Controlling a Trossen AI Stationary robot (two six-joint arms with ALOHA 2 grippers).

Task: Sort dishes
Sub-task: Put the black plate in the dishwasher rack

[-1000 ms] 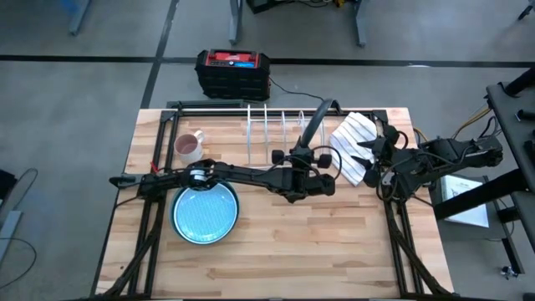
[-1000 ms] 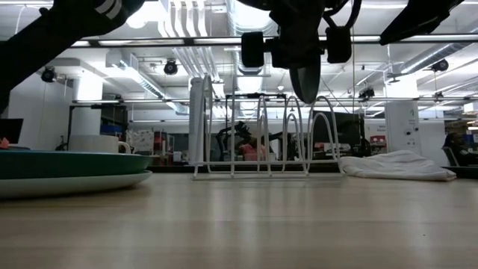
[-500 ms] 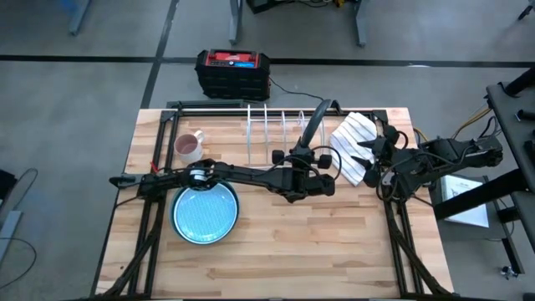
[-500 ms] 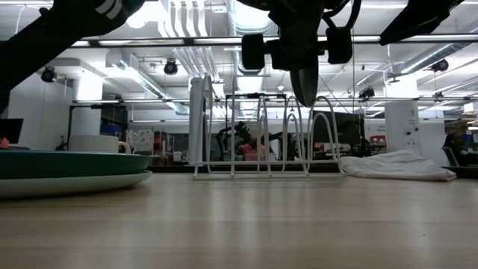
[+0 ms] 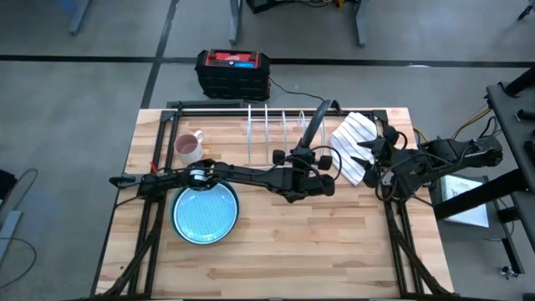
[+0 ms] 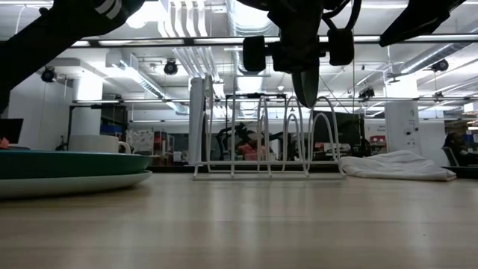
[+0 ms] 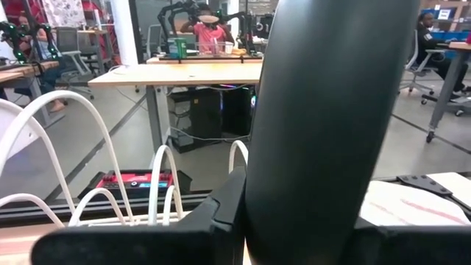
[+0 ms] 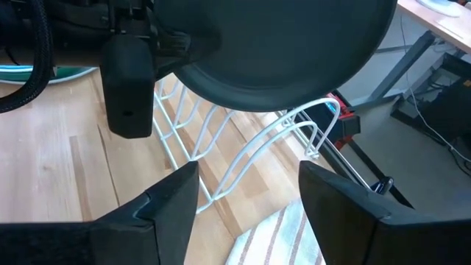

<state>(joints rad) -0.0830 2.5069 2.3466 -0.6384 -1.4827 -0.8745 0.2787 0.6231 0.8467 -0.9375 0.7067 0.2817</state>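
The left gripper pinches a dark plate on edge, held in the air over the rack; a blue plate lies on the counter near a mug. The right gripper hangs over the cloth, fingers spread.
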